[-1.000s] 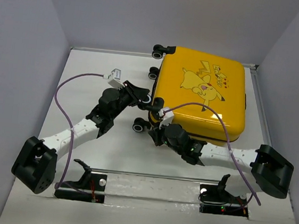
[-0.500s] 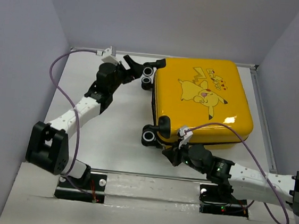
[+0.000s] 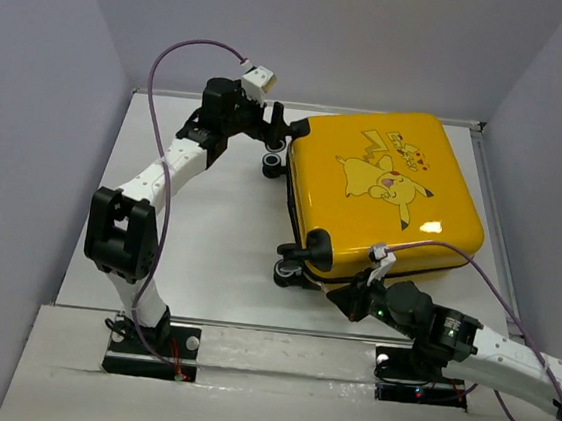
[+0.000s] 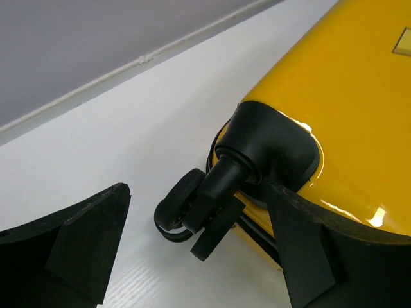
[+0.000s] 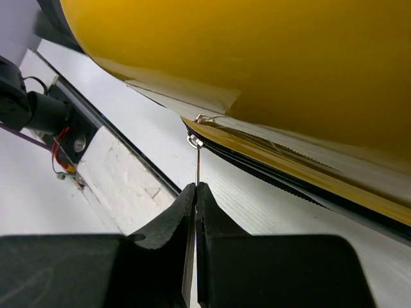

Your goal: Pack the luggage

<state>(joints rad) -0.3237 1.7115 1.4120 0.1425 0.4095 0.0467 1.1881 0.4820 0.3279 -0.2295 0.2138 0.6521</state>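
White table (image 3: 208,233) bears luggage (image 3: 443,202): Pikachu print (image 3: 380,178), its lettering (image 3: 409,150) unreadable.

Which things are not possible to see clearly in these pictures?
- Inside of the suitcase: every view, because it lies closed.
- Zipper pull: too small in the top view.

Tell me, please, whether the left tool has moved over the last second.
Yes. The left tool moved toward the table's far edge, now open by the luggage's far wheel.
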